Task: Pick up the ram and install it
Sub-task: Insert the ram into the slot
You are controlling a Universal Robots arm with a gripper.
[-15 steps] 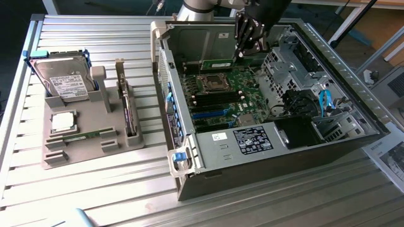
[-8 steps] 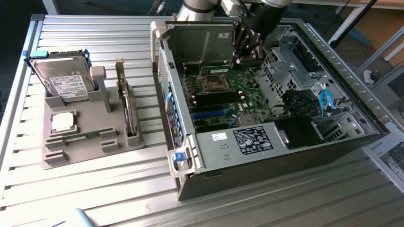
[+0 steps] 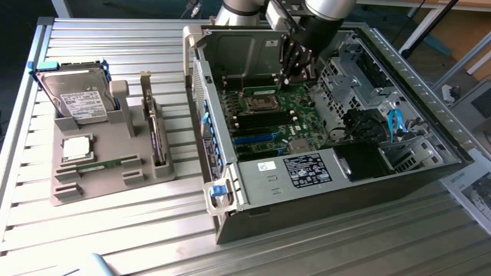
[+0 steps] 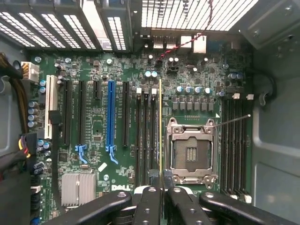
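The ram (image 4: 161,131), a thin green stick seen edge-on, is clamped between my gripper's (image 4: 161,190) fingers. It hangs over the black memory slots (image 4: 146,136) beside the open processor socket (image 4: 191,150), lined up along them; I cannot tell whether it touches a slot. In the exterior view my gripper (image 3: 294,80) reaches down into the open computer case (image 3: 429,167), and the ram (image 3: 261,91) sticks out from its tips toward the exterior view's left, above the motherboard (image 3: 276,123).
A grey holder tray (image 3: 100,184) at the exterior view's left carries a hard drive (image 3: 77,98), a square silver processor (image 3: 77,148), an upright expansion card (image 3: 157,138) and a small green stick (image 3: 100,165). Drive cages and cables (image 3: 383,126) crowd the case's right half.
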